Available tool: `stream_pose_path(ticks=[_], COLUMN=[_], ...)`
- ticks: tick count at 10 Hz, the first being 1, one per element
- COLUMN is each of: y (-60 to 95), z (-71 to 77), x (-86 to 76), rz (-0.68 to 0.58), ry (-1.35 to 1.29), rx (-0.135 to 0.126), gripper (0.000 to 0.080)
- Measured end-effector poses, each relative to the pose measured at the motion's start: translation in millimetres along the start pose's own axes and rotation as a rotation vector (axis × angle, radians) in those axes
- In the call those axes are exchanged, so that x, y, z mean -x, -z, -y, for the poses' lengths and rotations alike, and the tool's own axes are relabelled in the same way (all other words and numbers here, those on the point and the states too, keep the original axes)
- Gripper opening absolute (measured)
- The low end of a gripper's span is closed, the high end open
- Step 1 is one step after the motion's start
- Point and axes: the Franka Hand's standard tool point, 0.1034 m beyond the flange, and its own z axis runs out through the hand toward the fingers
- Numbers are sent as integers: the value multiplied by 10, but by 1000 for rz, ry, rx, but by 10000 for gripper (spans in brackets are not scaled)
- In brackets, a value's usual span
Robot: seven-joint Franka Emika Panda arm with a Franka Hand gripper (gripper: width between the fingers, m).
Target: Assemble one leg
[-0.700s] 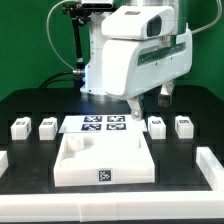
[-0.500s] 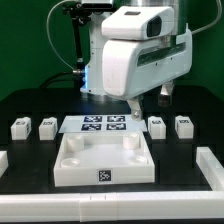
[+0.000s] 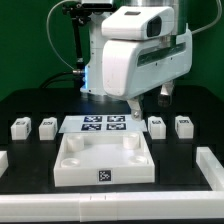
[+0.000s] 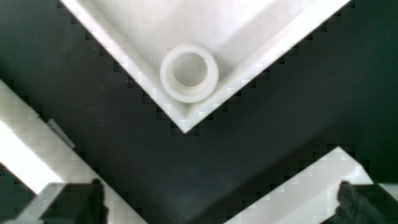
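Note:
Four small white legs stand in a row on the black table: two on the exterior view's left (image 3: 18,127) (image 3: 46,126) and two on its right (image 3: 156,125) (image 3: 183,125). Each has a marker tag. The wide white slab (image 3: 105,160) with round corner sockets lies in front of them. My gripper (image 3: 133,106) hangs high near the slab's front right corner, mostly hidden by the arm's white body. In the wrist view the gripper (image 4: 208,205) is open and empty. Its dark fingers (image 4: 63,203) sit wide apart over one slab corner and its socket (image 4: 189,72).
The marker board (image 3: 104,124) lies flat behind the slab, between the leg pairs. Low white walls border the table at the front (image 3: 110,207), the exterior view's left (image 3: 3,160) and right (image 3: 211,166). The arm's base stands at the back.

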Motion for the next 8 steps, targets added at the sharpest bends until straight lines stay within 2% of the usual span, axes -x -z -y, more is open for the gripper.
stream_pose_path(ticks=[3, 4, 6, 7, 8], y=[-6, -123, -478, -637, -736], z=[2, 126, 379, 465, 506], x=[15, 221, 837, 1074, 1225], rz=[-3, -16, -18, -18, -11], ry=[48, 171, 464, 558, 661], rx=[3, 20, 17, 9, -3], gripper=[650, 650, 650, 650, 650])
